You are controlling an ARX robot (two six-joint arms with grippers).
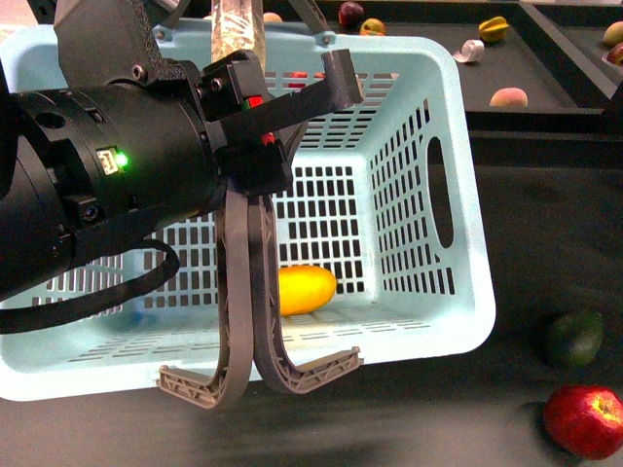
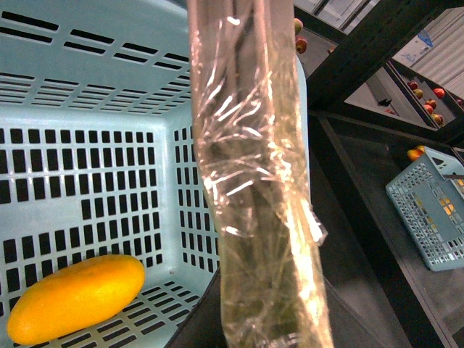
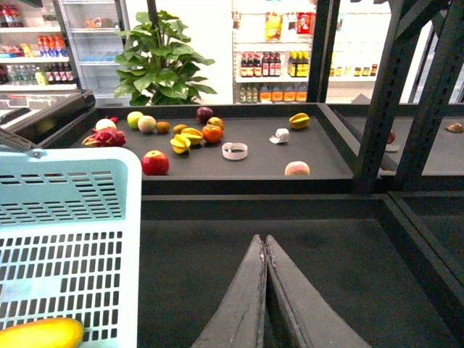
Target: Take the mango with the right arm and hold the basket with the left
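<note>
Bulk of the black left arm, a small green light lit on its casing, is pictured at the left, reaching over the pale turquoise basket. The left gripper is seen above the basket's far half, its two fingers nearly closed. The two grey-brown handles are seen rising together to it from the near rim, but whether they are clamped cannot be told from these views. In the left wrist view a column wrapped in clear film is shown close to the camera, in front of the basket's slotted wall. The mango is found inside the basket, lying on its side low down toward the near side, just right of the handles. Right of the basket, on the dark tabletop, a dark green fruit and, nearer, a red apple are laid close together. The right gripper is shown clenched on nothing, fingertips pressed together over the dark tabletop, with the basket's corner and the mango's end caught in its view. Loose fruit is spread on a tray beyond.
</note>
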